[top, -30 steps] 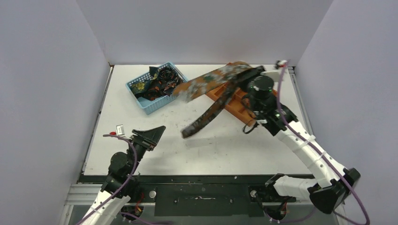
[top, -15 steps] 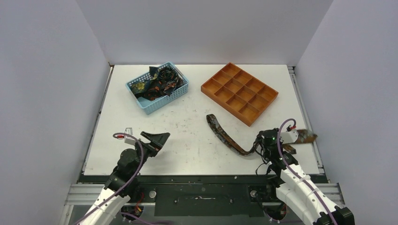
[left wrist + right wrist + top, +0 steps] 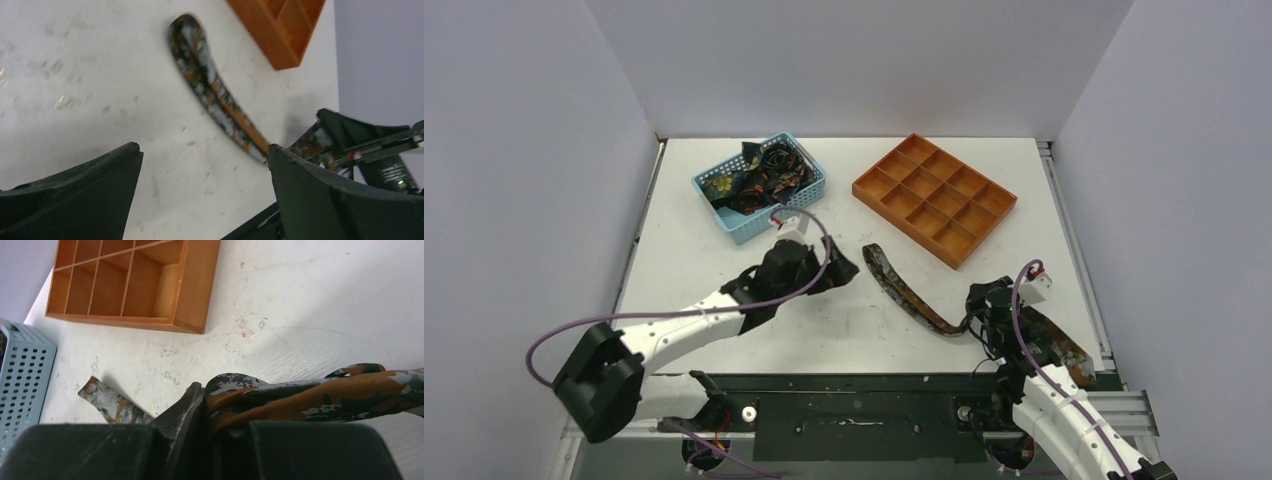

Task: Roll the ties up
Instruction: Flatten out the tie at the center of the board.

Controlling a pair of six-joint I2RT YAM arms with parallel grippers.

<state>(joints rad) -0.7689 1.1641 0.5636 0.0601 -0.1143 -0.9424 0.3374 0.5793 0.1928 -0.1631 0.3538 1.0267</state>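
- Tie (image 3: 904, 292), dark with an orange and pale pattern, lies curved across the near right part of the white table (image 3: 694, 260). We see its narrow tip pointing toward the far side and its wide end trailing behind the right arm.
- Our right gripper (image 3: 977, 318) is clenched on this tie partway along, with the fabric bunched between its jaws.
- Our left gripper (image 3: 839, 268) is released, jaws spread wide, holding nothing. It hangs just beside the narrow tip, apart from it.
- Beyond the tip sits the orange compartment tray (image 3: 192, 290).
- Far left, the light-blue mesh basket (image 3: 769, 222) holds a heap of other ties (image 3: 759, 175).
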